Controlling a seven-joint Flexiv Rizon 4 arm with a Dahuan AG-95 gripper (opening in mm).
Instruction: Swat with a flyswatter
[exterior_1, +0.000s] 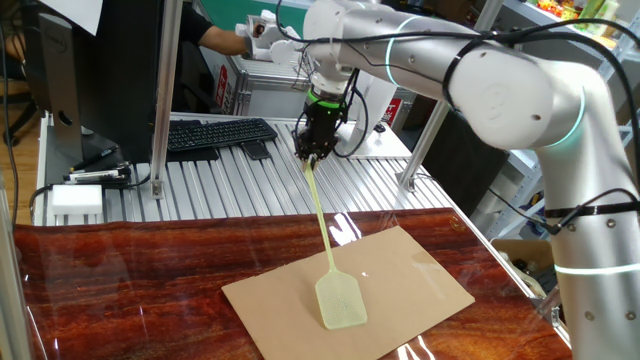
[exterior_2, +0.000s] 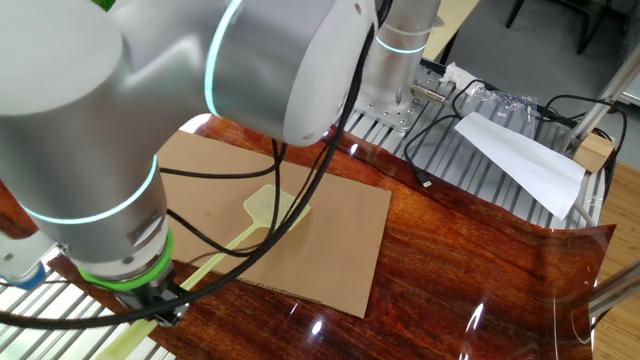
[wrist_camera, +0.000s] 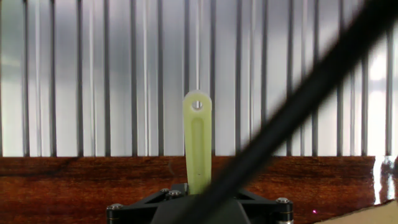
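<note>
The big silver-grey arm (exterior_1: 500, 90), smooth and rounded with thin glowing teal rings at its joints, reaches over the table and ends in a black gripper (exterior_1: 312, 148) with a green band above it. Beneath the gripper lies ribbed metal decking (exterior_1: 260, 185) of long parallel slats, matte and pale; forward of the gripper, toward the swatter's head, this gives way to a glossy reddish-brown wood-grain sheet (exterior_1: 120, 280) that throws back bright glints of light. On that sheet, well forward of the gripper, rests a flat tan cardboard panel (exterior_1: 420, 275), rectangular and dull in finish. The flyswatter (exterior_1: 325, 240) is pale yellow-green plastic: its long thin handle runs from the gripper down at a slant to a small rectangular mesh head (exterior_1: 340, 302), which lies on the cardboard. The gripper is clamped on the handle's upper end; in the hand view the flat, rounded tip of the handle (wrist_camera: 198, 140), with a shallow groove along it and a small hole near the end, sticks up out of the black gripper body, and a blurred black cable (wrist_camera: 298, 112) crosses diagonally in front. Behind the gripper, on the ribbed decking, sit a black keyboard (exterior_1: 215, 133) and a small white box (exterior_1: 77, 198). In the other fixed view, black cables (exterior_2: 250, 235) hang across the cardboard and the swatter's head.
</note>
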